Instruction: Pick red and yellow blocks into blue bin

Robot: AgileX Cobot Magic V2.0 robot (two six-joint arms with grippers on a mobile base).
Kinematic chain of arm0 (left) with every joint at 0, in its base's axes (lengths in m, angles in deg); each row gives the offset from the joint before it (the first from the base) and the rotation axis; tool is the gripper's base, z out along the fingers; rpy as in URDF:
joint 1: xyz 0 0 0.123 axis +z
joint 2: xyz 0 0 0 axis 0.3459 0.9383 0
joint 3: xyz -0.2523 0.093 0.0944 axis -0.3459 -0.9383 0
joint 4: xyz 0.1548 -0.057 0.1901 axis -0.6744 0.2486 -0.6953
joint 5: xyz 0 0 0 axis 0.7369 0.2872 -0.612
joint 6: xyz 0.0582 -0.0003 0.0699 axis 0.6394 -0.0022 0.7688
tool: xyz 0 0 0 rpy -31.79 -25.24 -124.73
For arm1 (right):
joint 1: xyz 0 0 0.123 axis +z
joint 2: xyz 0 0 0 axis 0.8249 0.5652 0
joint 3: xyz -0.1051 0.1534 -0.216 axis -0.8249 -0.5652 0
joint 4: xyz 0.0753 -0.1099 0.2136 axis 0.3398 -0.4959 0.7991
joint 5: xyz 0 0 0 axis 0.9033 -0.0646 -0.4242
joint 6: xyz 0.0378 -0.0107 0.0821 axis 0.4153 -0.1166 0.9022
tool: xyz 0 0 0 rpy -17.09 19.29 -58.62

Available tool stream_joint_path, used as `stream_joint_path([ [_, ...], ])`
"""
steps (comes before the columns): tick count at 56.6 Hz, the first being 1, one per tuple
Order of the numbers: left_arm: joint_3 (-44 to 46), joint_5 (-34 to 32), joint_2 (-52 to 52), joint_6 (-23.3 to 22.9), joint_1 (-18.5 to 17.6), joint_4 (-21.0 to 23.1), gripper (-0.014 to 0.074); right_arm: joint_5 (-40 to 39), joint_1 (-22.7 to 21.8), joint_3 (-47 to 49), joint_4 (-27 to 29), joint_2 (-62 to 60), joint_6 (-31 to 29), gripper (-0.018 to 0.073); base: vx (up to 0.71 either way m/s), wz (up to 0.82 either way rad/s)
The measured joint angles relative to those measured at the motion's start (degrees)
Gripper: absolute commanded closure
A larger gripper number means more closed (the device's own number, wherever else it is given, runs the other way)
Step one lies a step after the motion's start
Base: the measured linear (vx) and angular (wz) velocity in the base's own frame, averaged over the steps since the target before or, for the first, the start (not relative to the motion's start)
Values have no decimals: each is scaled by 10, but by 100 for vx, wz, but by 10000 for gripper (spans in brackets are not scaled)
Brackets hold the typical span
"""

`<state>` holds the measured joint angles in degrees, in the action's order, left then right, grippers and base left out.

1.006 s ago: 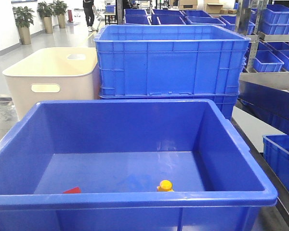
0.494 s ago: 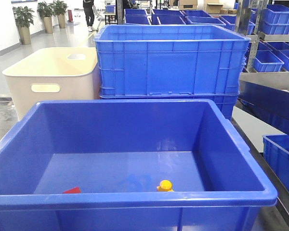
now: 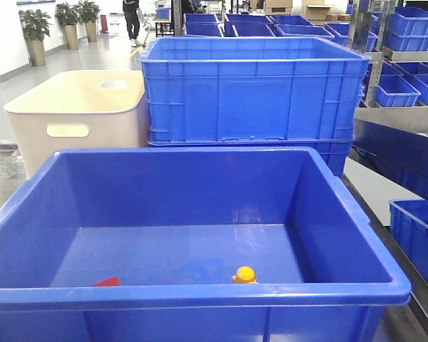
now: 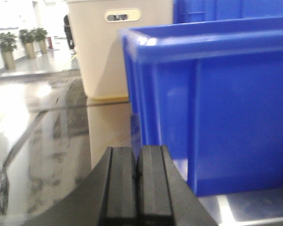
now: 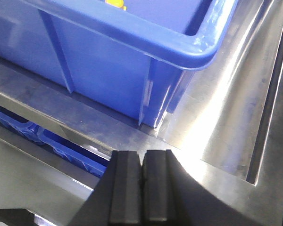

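Both blocks already lie in the bin (image 3: pixel 200 206): red block (image 3: pixel 107 281) on the floor near the front wall, left of centre; yellow block (image 3: pixel 245 275) also by the front wall, right of centre, stud up. Only their tops show over the rim, so long axis can't be told.

L gripper (image 4: pixel 137 181) sits low outside the bin's left wall, fingers (image 4: pixel 120 183) clenched together, holding nothing. R gripper (image 5: pixel 142 186) hangs off the bin's front-right corner over the steel bench (image 5: pixel 226 117), fingers pressed shut, also empty. A sliver of yellow shows inside the rim in the right wrist view.

Judgement: task looks done; no block left outside in any view. If a regrasp were needed, blocks lie up and over the rim from both arms; R nearer yellow, L nearer red. The wall itself is the obstacle.

Around: cream tub (image 3: pixel 75 114) behind-left, stacked blue crates (image 3: pixel 253 89) behind.
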<state>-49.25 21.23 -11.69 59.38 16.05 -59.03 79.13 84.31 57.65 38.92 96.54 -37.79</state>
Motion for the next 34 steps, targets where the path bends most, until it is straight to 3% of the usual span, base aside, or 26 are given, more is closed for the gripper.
stream_joint_path([
  [8, -29, -20, -3, -20, 10, 1, 597, 3, 0, 0, 0, -3, 0, 569, 0, 0],
  [34, -29, -27, -5, -22, 13, 1, 597, 3, 0, 0, 0, -4, 0, 569, 0, 0],
])
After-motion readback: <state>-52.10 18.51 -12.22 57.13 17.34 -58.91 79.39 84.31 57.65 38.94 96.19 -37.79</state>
